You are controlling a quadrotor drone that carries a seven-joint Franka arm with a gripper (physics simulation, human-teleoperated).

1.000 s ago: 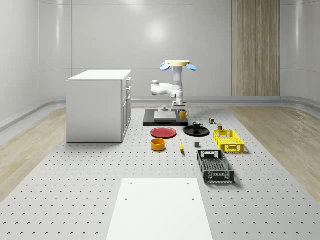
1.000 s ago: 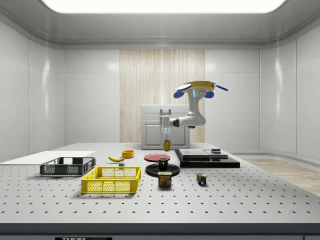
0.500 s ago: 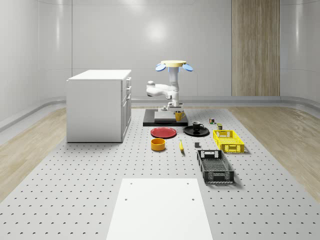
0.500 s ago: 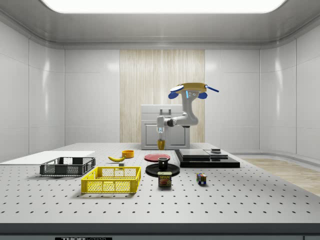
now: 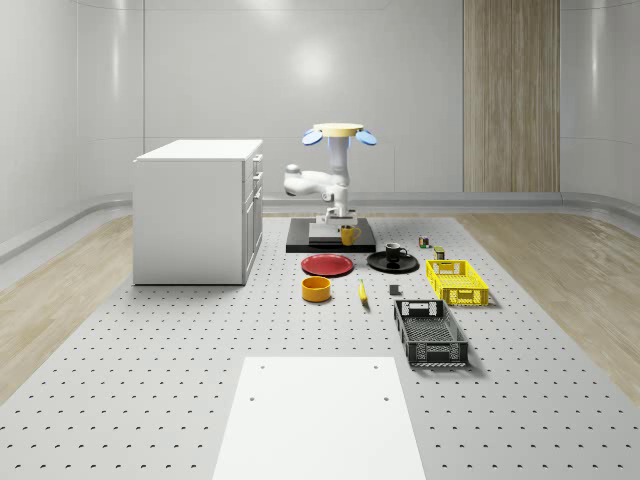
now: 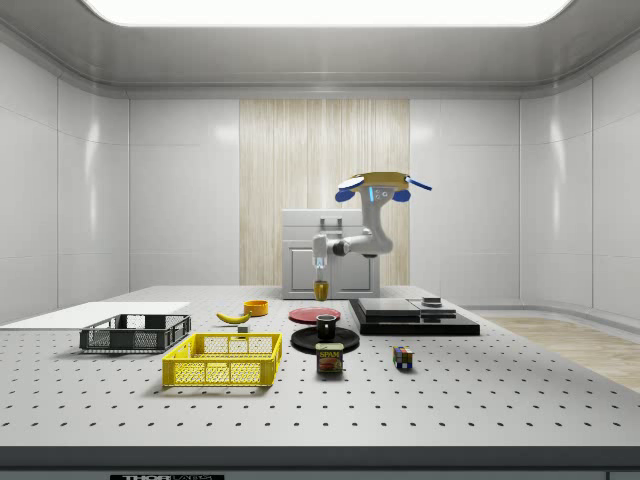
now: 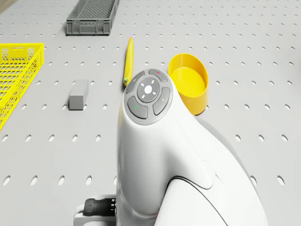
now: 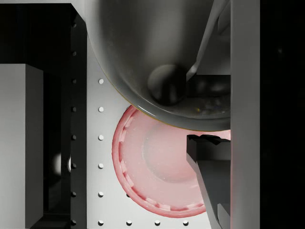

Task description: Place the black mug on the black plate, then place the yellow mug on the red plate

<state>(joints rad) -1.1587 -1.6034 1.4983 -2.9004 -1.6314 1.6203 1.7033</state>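
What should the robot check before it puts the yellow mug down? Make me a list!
1. Black mug sits on the black plate: ok.
2. Gripper holds the yellow mug above the table: ok.
3. Red plate is bare, with room for the mug: ok.
4. Mug is right over the red plate: not ok; in the whole-scene view it hangs to the right of the plate's middle.
5. Drone hovers level above the platform: ok.

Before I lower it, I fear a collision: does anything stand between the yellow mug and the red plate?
Nothing visible does. The claw holds the yellow mug in the air, and the red plate lies bare on the table.
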